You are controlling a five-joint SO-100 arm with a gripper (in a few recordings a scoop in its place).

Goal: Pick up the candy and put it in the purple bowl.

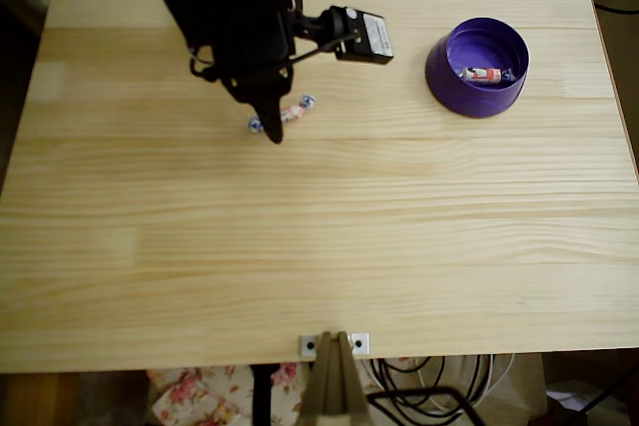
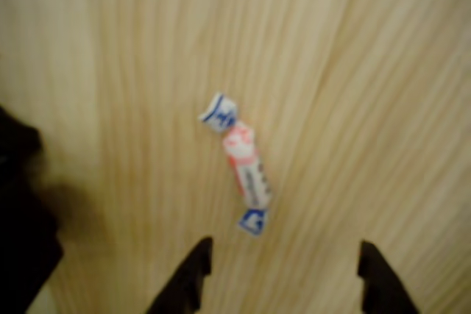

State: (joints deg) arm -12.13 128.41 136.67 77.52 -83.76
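One black SO-100 arm [image 1: 240, 17] reaches over a pale pine table [image 1: 319, 246] in the overhead view, its gripper [image 1: 272, 127] poised above the candy [image 1: 295, 112], a slim pink-peach roll with blue-and-white twisted ends lying flat on the wood at about ten o'clock from the table's centre. Part of the candy is hidden under the black fingers in that view. The wrist view shows the candy [image 2: 243, 163] whole, lying aslant from eleven o'clock to five o'clock, with the gripper [image 2: 283, 277] spread wide; its two dark fingertips [image 2: 188, 281] stand apart at the bottom edge, the lower wrapper end just above the gap between them and touching neither. At two o'clock on the table sits the purple bowl [image 1: 444, 82], well apart from the arm. Inside it rests a shorter red-and-white candy [image 1: 483, 75].
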